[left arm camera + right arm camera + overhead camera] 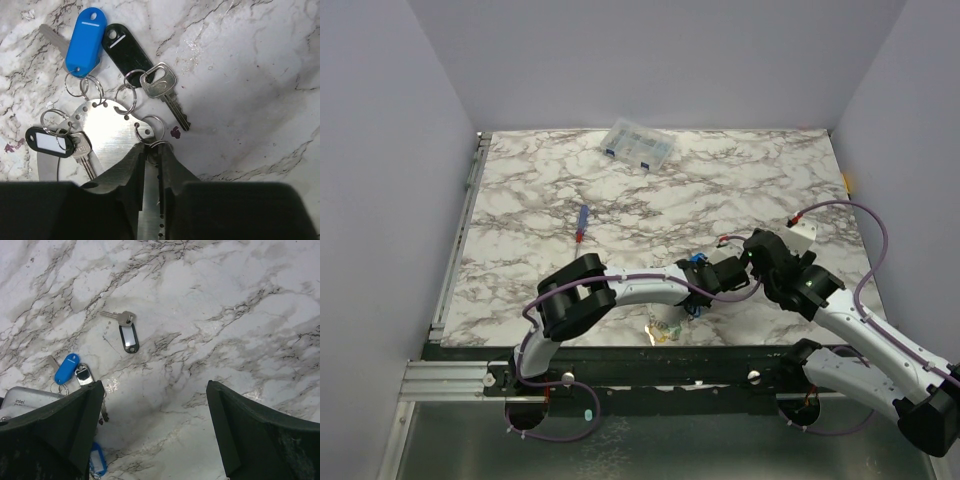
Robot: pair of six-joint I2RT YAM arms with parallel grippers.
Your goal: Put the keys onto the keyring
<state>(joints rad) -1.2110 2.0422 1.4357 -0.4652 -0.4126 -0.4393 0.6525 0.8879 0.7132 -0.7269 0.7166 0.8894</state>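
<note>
In the left wrist view the keyring [105, 132] lies on the marble as a flat grey metal round with small holes along its rim. Keys hang from it on small split rings: a blue tag [85, 42], a black tag [125, 47], a bare silver key [165, 92] and a white-windowed black tag [50, 142]. My left gripper [152, 146] has its jaws drawn close, pinching a small split ring [161, 144] at the rim. My right gripper [155, 385] hovers wide open over bare marble. A loose key with a black tag [128, 336] lies ahead of it.
A red-and-blue screwdriver [582, 222] lies mid-table. A clear compartment box [638, 146] stands at the far edge. Yellow and green glints show on the metal keyring near the table's front edge. Both wrists crowd together right of centre.
</note>
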